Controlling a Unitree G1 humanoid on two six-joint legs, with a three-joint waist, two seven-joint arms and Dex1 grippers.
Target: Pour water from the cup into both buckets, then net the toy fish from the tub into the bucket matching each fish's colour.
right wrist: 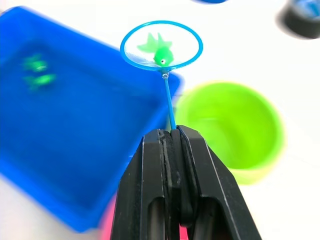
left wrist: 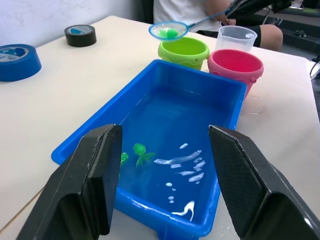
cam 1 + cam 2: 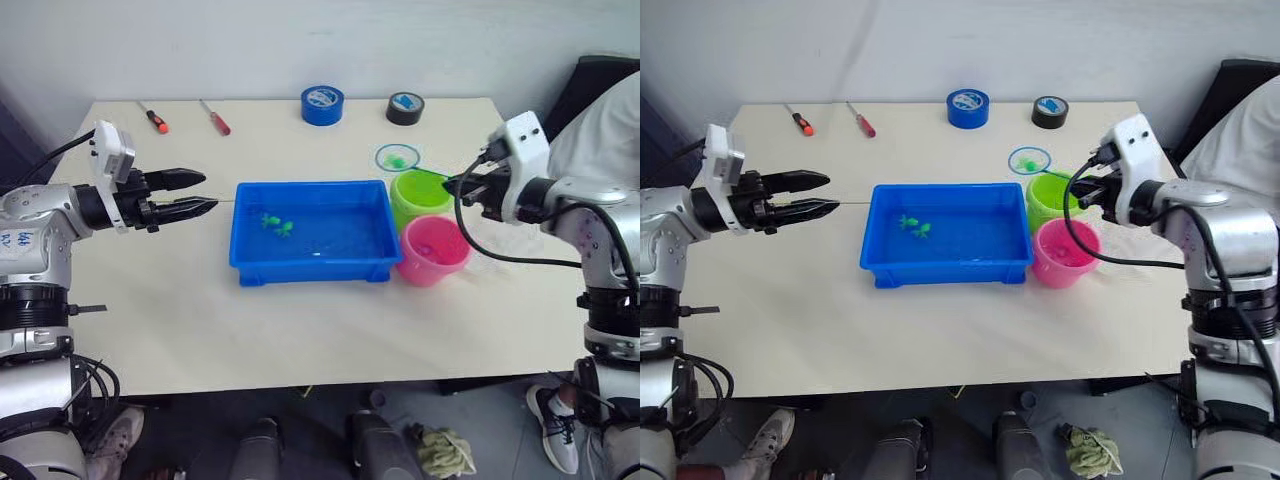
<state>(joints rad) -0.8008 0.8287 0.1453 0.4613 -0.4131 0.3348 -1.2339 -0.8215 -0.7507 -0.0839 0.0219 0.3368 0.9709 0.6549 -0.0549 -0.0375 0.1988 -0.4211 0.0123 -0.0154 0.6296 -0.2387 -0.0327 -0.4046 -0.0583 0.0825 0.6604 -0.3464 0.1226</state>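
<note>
The blue tub [image 3: 310, 266] sits mid-table with two green toy fish [image 3: 276, 223] in shallow water. To its right stand the lime green bucket [image 3: 420, 197] and the pink bucket [image 3: 432, 252]. My right gripper [image 3: 456, 184] is shut on the thin handle of the net [image 3: 397, 157]. The net's blue hoop hangs just behind the green bucket and holds one green fish [image 1: 161, 52]. The clear cup [image 2: 236, 38] stands to the right of the buckets. My left gripper [image 3: 206, 194] hovers open and empty left of the tub.
A blue tape roll [image 3: 322, 104] and a black tape roll [image 3: 405, 108] lie at the table's far edge. Two red-handled screwdrivers [image 3: 154, 119] lie at the far left. A person in white [image 3: 610, 120] sits at the right.
</note>
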